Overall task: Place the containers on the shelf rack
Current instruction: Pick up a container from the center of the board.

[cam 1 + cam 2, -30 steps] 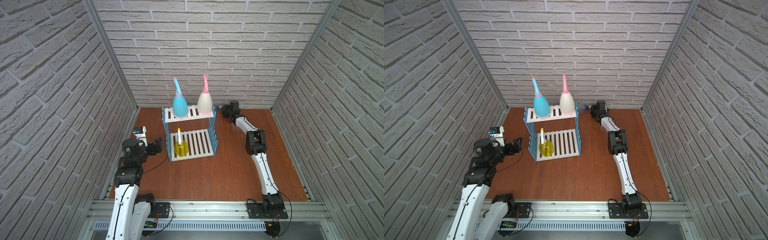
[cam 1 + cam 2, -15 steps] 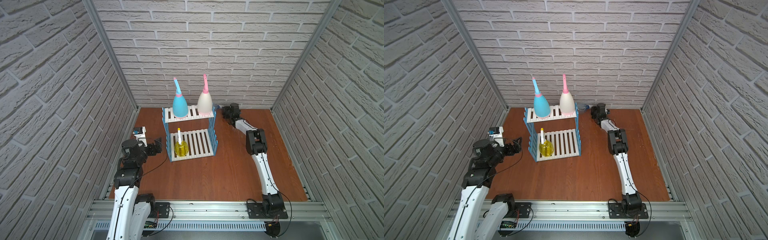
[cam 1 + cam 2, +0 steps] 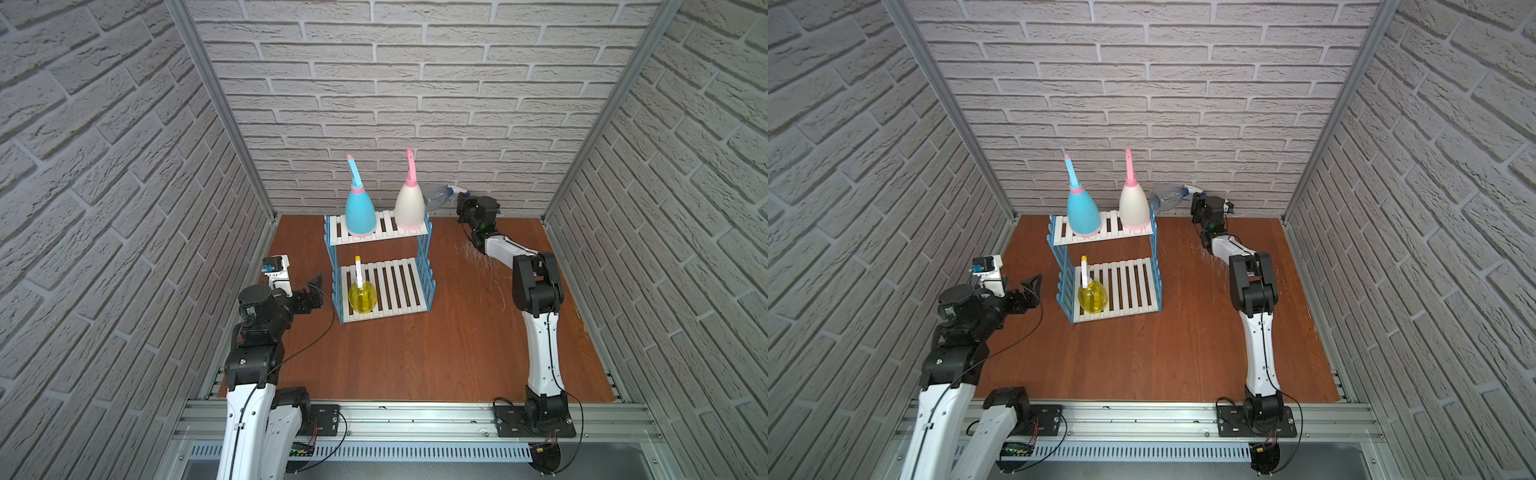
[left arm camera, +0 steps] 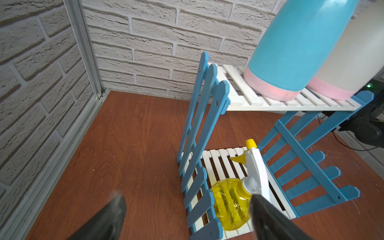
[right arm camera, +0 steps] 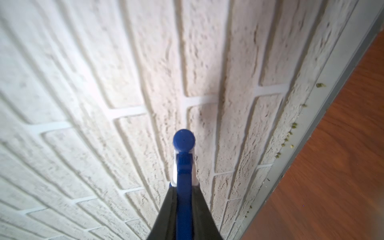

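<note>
We are seeing the last container coming up from the table (image 3: 415,353). A second ago the clear spray bottle (image 3: 436,198) was lower against the back wall (image 3: 415,104), and now the right gripper (image 5: 184,193) is holding it raised, lying sideways in the air with its round body pointing toward the shelf rack (image 3: 429,270). The jaws are pressed together on the bottle's blue-and-white spray head (the right wrist view is showing the blue nozzle sticking out between them, aimed at the brick). The bottle is hanging just beside the cream bottle (image 3: 409,208), which is standing upright on the upper shelf next to the light-blue bottle (image 3: 359,214); whether the two are touching we cannot tell. The yellow spray bottle (image 3: 362,297) is standing at the left end of the lower shelf, leaving the rest of those slats bare. The left gripper (image 3: 1030,291) is staying where it was, hovering beside the rack's left frame with its jaws spread wide and holding nothing. We are judging that this lift is opening the final carry. Three containers are already shelved, and the clear one is going to need righting and bringing round to the free lower slats. On the way, a swing of its body could be tipping the cream bottle.
</note>
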Tool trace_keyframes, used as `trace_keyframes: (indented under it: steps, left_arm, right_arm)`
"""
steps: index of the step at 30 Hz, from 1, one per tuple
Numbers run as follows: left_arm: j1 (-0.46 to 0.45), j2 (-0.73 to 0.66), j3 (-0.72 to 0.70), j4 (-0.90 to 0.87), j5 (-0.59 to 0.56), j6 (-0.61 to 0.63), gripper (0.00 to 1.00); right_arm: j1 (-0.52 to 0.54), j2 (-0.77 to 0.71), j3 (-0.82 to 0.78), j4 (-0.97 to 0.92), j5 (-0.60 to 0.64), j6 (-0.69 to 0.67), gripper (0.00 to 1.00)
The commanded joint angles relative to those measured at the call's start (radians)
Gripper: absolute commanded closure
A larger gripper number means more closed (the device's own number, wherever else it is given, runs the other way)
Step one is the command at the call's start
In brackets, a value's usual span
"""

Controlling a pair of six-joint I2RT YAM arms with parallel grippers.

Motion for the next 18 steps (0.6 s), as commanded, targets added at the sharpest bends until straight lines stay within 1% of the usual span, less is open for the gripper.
trace_keyframes:
  steps: [1,4,6,10,14,18]
  left_arm:
    - [-0.003,-0.021,-0.007,0.031,0.023,-0.007,0.02]
    - [-0.011,-0.031,0.007,0.01,0.035,-0.009,0.02]
    - [-0.018,-0.039,0.023,-0.011,0.046,-0.016,0.02]
    - [-0.032,-0.041,0.064,-0.049,0.069,-0.027,0.02]
    - [-0.056,-0.005,0.132,-0.096,0.117,-0.047,0.02]
    - [-0.109,0.052,0.203,-0.111,0.181,-0.073,0.02]
  right_arm:
    - [-0.019,-0.156,-0.149,0.12,0.06,-0.102,0.97]
    - [-0.038,-0.275,-0.275,0.121,0.095,-0.186,0.97]
    - [-0.053,-0.39,-0.365,0.107,0.112,-0.253,0.97]
    - [-0.073,-0.565,-0.501,0.069,0.138,-0.389,0.97]
    - [-0.079,-0.759,-0.601,-0.049,0.149,-0.598,0.97]
    - [-0.081,-0.947,-0.675,-0.159,0.105,-0.811,0.97]
